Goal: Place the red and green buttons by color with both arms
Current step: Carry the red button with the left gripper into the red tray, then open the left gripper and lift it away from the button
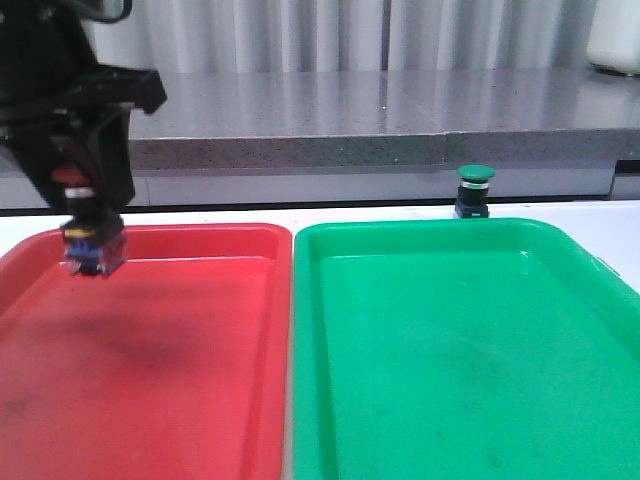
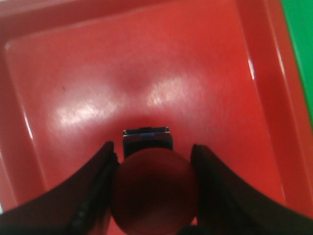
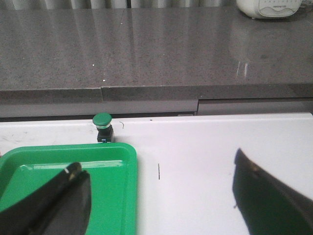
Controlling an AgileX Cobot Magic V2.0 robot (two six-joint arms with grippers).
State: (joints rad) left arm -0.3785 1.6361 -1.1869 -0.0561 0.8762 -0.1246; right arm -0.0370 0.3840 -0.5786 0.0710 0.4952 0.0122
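My left gripper [image 1: 92, 240] is shut on the red button [image 1: 90, 245], cap up and clear-blue base down, low over the back left part of the red tray [image 1: 180, 350]. In the left wrist view the dark red cap [image 2: 155, 188] sits between the two black fingers [image 2: 100, 176] of the left gripper [image 2: 153, 154], over the tray floor [image 2: 146, 63]. The green button [image 1: 475, 188] stands upright on the white table just behind the green tray [image 1: 460, 340]. My right gripper [image 3: 156, 169] is open and empty, well short of the green button [image 3: 102, 126], high up to the right of the green tray.
The red and green trays lie side by side and fill the front of the table. A grey stone ledge [image 1: 380, 120] runs along the back. A white appliance [image 3: 268, 7] stands on it at the far right.
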